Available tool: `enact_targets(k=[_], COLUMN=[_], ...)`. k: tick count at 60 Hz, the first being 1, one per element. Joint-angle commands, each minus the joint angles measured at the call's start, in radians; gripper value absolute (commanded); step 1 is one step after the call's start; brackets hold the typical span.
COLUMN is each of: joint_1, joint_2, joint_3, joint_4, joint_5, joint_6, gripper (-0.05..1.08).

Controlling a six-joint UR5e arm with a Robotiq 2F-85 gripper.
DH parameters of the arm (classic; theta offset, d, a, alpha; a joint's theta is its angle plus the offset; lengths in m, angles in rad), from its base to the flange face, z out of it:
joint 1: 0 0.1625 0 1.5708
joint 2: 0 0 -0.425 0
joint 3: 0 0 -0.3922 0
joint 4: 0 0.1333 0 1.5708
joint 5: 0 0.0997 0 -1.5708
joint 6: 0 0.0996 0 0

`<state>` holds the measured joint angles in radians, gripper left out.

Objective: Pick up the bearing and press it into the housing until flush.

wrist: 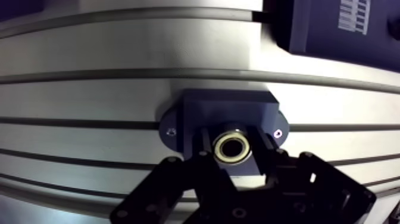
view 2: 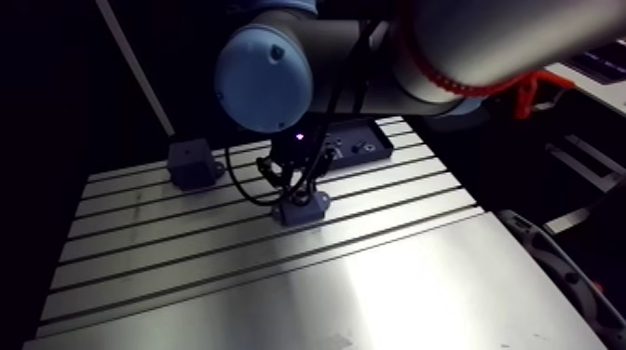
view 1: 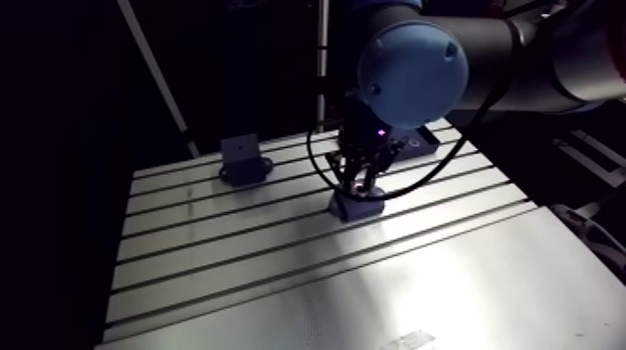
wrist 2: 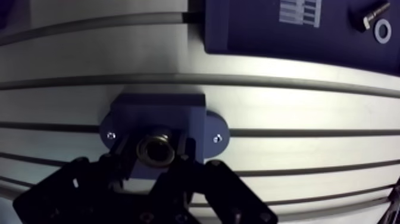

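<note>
The hand (wrist: 231, 156), closed snugly on the brass bearing (wrist: 231, 147), holds it at the top of the dark housing (wrist: 229, 107), four o'clock from a spare block (view 1: 242, 154) on the counter (wrist: 89, 89), so next likely comes a straight, centred downward press until flush

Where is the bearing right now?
In the wrist view the bearing is held in the gripper, right at the housing on the table.

**Colours under the tool**

I see a black gripper (wrist: 233, 159) and, between its fingers, a brass-gold bearing (wrist: 231, 146), pale-rimmed, against a slate-blue housing (wrist: 223, 110). The table (wrist: 107, 89) is silver, striped with dark slots — ahead of the tool, a navy tray (wrist 2: 262, 30) bears a white barred label (wrist 2: 300, 11).
</note>
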<state>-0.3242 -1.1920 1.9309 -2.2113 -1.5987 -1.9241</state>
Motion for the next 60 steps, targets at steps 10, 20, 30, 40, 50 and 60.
enact_targets(k=[10, 20, 30, 40, 50, 60], joint_1=[-0.003, -0.001, -0.001, -0.001, -0.001, -0.001], joint_2=[0.001, -0.001, -0.001, -0.001, 0.001, 0.001], joint_3=[0.004, 0.004, 0.004, 0.003, 0.004, 0.006], joint_4=[0.0, 0.0, 0.0, 0.0, 0.0, 0.0], joint_5=[0.0, 0.0, 0.0, -0.002, -0.002, -0.002], joint_6=[0.0, 0.0, 0.0, 0.0, 0.0, 0.0], gripper=[0.73, 0.73, 0.73, 0.73, 0.73, 0.73])
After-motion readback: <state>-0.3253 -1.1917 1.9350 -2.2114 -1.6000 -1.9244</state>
